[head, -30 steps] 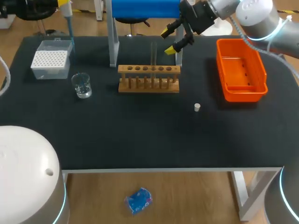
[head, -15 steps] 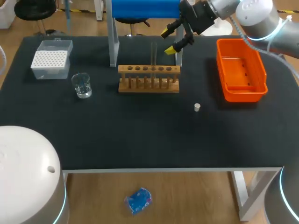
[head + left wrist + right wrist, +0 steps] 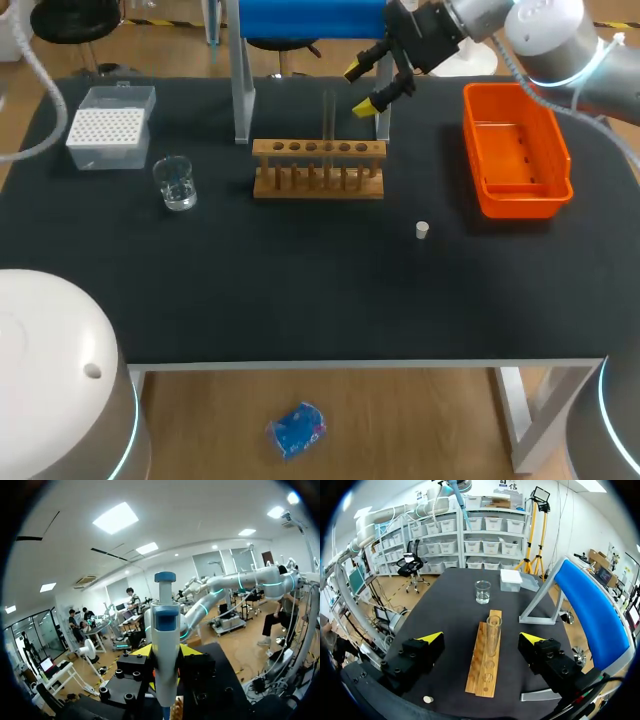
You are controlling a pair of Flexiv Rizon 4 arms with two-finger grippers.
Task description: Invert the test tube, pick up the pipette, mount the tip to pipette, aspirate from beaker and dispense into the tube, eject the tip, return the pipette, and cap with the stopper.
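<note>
**Bench seen from above, left to right.** The tip box (image 3: pixel 105 125) stands at the far left of the table (image 3: pixel 300 280). The beaker (image 3: pixel 177 183) is just beside it, toward the near edge. At centre the wooden rack (image 3: pixel 318 168) holds the test tube (image 3: pixel 328 112) upright, mouth up, so inversion appears done. The stopper (image 3: pixel 422 230) lies loose on the cloth, and the orange bin (image 3: pixel 515 150) is at the right.

**Left gripper** (image 3: pixel 165 652). It is out of the overhead view and clamped on the pipette (image 3: pixel 165 625), the gripper's yellow tips flanking the white body. The right wrist view shows the pipette (image 3: pixel 457 495) raised high beyond the tip box, long axis near vertical, slim bluish end downward. Whether that end is a mounted tip cannot be told.

**Right gripper** (image 3: pixel 360 88). Its fingers are apart and hold nothing. It hangs just behind the rack, and the tube stands ahead of the gap between the fingers, untouched.

**Governing relation.** The beaker lies below the pipette and nearer the front edge, on the left arm's side. Dispensing into the tube probably comes next.
</note>
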